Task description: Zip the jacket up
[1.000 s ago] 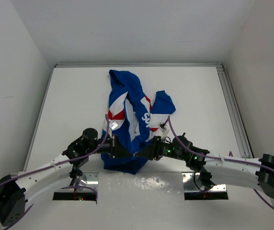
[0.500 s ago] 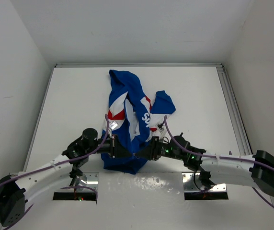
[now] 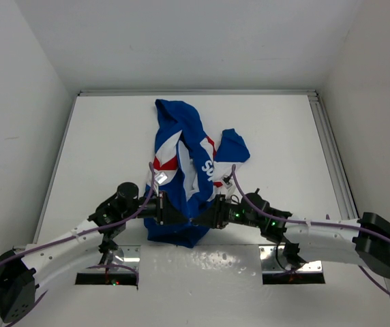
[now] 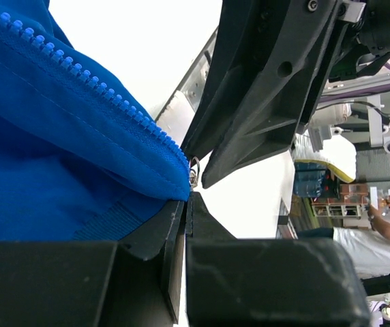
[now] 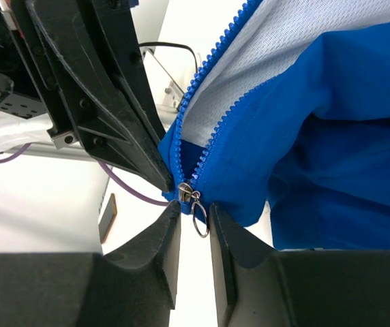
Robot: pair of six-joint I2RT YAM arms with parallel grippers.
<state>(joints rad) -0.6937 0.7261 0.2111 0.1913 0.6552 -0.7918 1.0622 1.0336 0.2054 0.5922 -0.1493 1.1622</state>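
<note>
One small royal-blue fabric jacket point(image 3: 181, 146) w/ red & white angular panels lies crumpled at the ctr of the white surface point(image 3: 283, 136). Its front is open, so strips of white lining show, & white lettering is partly readable on one panel. Two black-and-white robot arms reach in from the near edge & meet at the jacket's near hem. The black two-finger left gripper point(image 4: 187, 204) is clamped tight on the blue hem corner, at the foot of one row of blue plastic zip teeth point(image 4: 79, 71), w/ fabric pinched btwn its fingers. The black two-finger right gripper point(image 5: 195, 216) faces it almost tip to tip & stands narrow, w/ a slim gap btwn its fingers. One small silver pull ring point(image 5: 200, 221) hangs in that gap, just below the one silver zip slider point(image 5: 185, 191). The wrist cam. shows no firm squeeze on the ring from either side. The slider sits at the bottom end of the zip, right by the tip of the left gripper. From it one row of blue teeth climbs along the white mesh lining point(image 5: 283, 61).
</note>
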